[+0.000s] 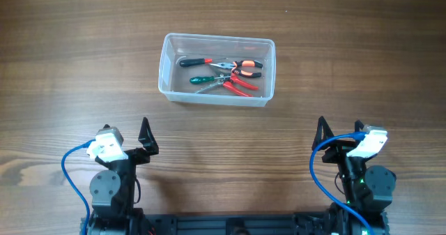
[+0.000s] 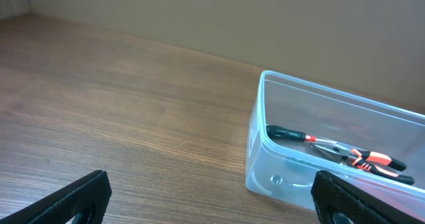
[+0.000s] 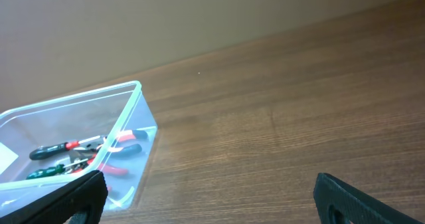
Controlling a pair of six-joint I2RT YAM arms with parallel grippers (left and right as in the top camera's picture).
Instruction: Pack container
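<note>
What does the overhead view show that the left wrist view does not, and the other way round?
Only overhead: the whole container, the left arm and right arm, and the green-handled screwdriver. Only left wrist: the plain wall behind the wooden table. Both: the container's left end, the black-handled screwdriver, the orange pliers and the table.

We see the container [image 1: 216, 100], a clear, colourless rectangular tub with rounded corners and a thick rim. It stands upright and open near the middle of the wooden table [image 1: 70, 54], its long side running left to right. On its floor lie tools [image 1: 226, 76], close together: two screwdrivers and two pliers with red or orange handles.
</note>
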